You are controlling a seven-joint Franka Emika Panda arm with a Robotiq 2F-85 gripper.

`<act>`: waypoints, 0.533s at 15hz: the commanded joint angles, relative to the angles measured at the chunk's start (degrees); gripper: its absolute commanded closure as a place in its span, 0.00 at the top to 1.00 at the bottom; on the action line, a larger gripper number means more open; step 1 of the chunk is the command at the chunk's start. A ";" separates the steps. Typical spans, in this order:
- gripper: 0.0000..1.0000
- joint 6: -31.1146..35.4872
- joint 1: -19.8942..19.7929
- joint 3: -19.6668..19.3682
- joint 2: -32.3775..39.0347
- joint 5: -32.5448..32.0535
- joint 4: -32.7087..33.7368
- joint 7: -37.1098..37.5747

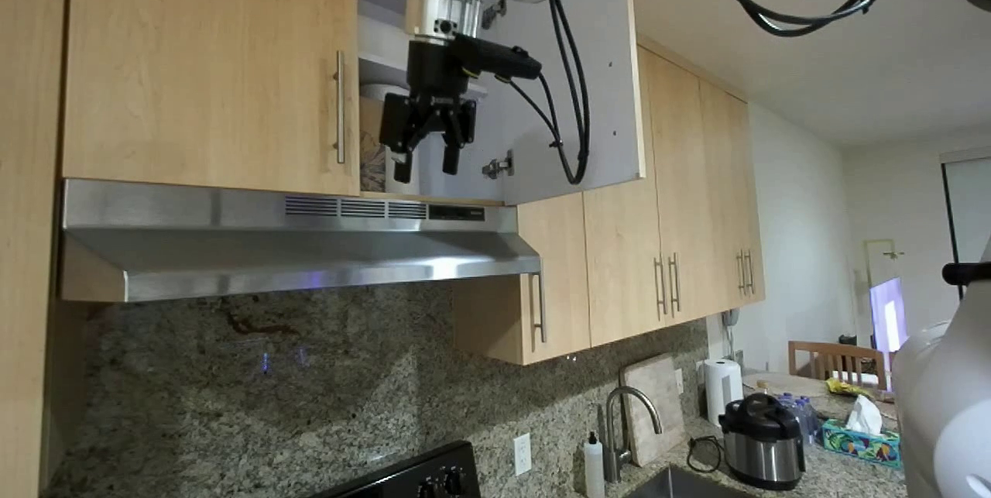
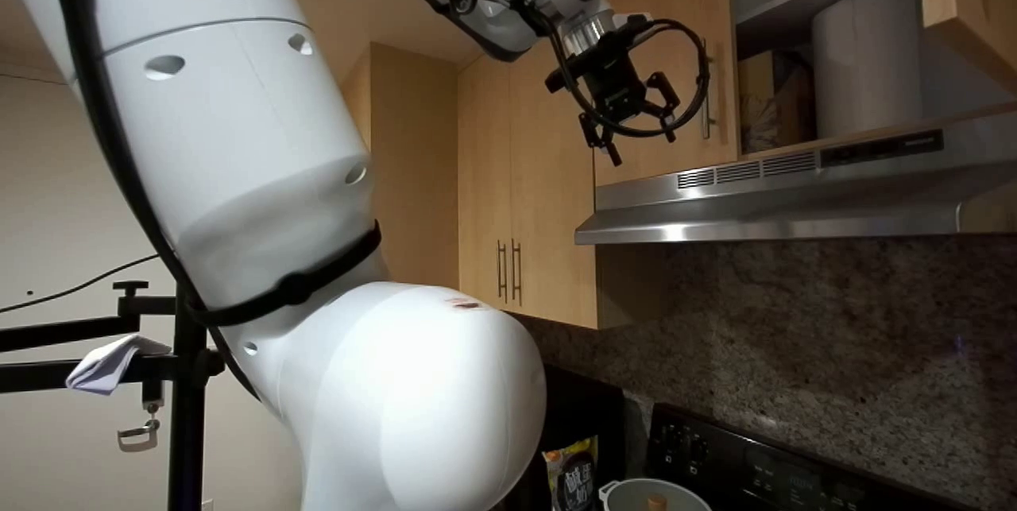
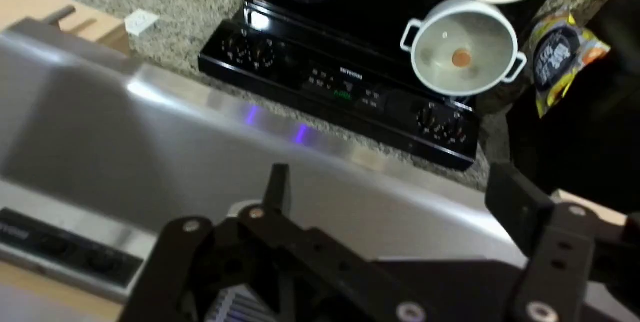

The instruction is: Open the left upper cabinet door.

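Out in front of the upper cabinets, above the stainless-steel range hood, hangs my claw. Its two fingers are spread well apart, as all three views confirm, and both exterior views show them pointing downward. A black camera is mounted on my wrist. My white arm fills much of the foreground in an exterior view.

Principal item: the left upper cabinet door, a wide maple panel directly over the hood. I find it closed, with a vertical silver bar handle near the edge next to the open compartment. Both exterior views show a gap between my fingers and that handle.

The neighbouring door stands swung out, presenting a grey-white inner face and metal hinges. Inside the compartment a white cylinder stands upright.

Below the claw, the wrist view takes in a black range, a lidded white pot with a round wooden knob, and a snack bag just beside the pot. A green readout on the range is too blurred to read.

Further out I record tall, narrower maple doors with paired bar handles. In an exterior view a cutting board leans against the granite backsplash behind a curved faucet; beyond these are a paper towel roll, a pressure cooker and a tissue box.
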 commanded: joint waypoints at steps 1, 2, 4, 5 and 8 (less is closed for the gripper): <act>1.00 10.39 0.12 1.15 0.31 -1.10 1.56 1.55; 1.00 13.73 0.07 1.34 0.45 -0.76 1.74 1.87; 1.00 19.66 -0.15 1.88 0.27 -1.13 1.42 1.91; 1.00 21.98 -0.74 2.55 -0.53 -2.37 0.40 2.34; 1.00 20.10 -0.20 2.08 0.29 -0.84 1.66 0.75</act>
